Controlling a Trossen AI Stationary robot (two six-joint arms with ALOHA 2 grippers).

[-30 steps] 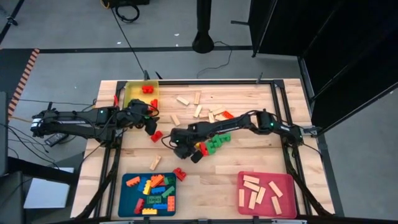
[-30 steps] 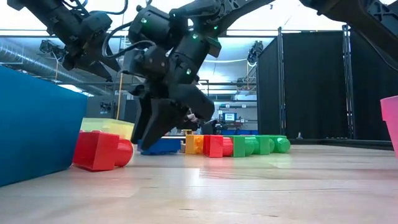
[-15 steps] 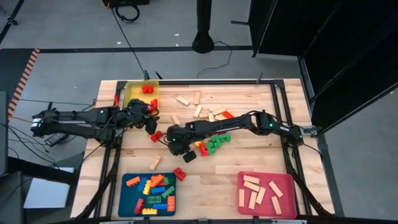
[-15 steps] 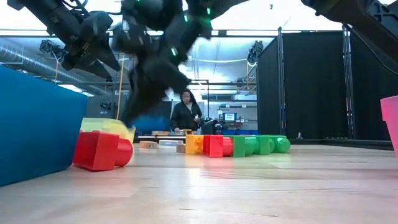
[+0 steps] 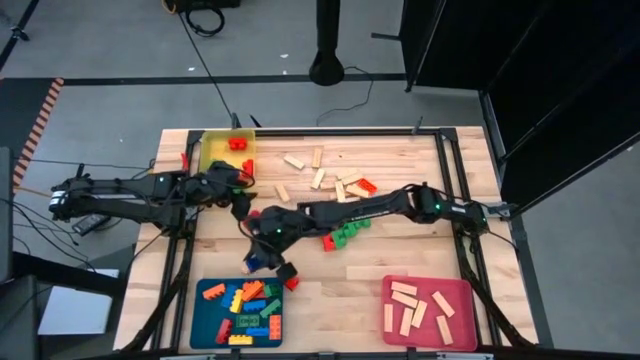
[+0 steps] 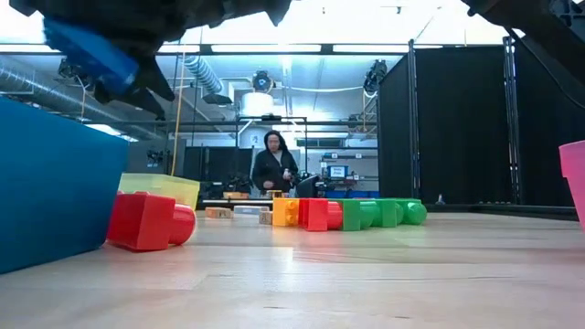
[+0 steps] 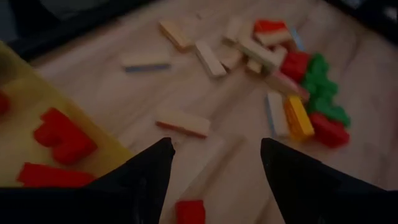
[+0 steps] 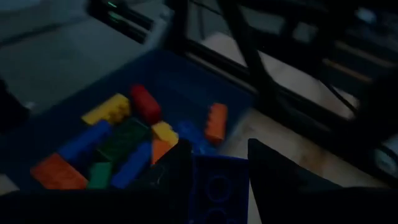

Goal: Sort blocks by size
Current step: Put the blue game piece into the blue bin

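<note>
Pale wooden planks made up the table (image 5: 400,255), with a workshop and a standing person (image 6: 273,163) in the background. A blue studded brick (image 8: 219,190) sat pinched between the fingers of the right end effector (image 5: 262,258), which hung above the table just beside the blue tray (image 5: 205,312), close to a wooden bar (image 5: 249,262) and a red brick (image 5: 290,281). That tray held a jumble of studded plastic bricks (image 8: 121,146) in yellow, red, blue, green and orange. Half a second before, this end effector had been further toward the middle of the table by the green bricks (image 5: 346,231); it had since swung over toward the blue tray, and in the low view it had lifted almost out of sight.

Smooth plain wooden bars (image 5: 318,175) lay scattered at the far middle of the table, and more of them filled the pink tray (image 5: 460,290). The left end effector (image 5: 238,200) hovered with fingers spread and nothing between them, beside the yellow tray (image 5: 210,148), which contained a few red bricks (image 7: 62,137). It had not shifted.
</note>
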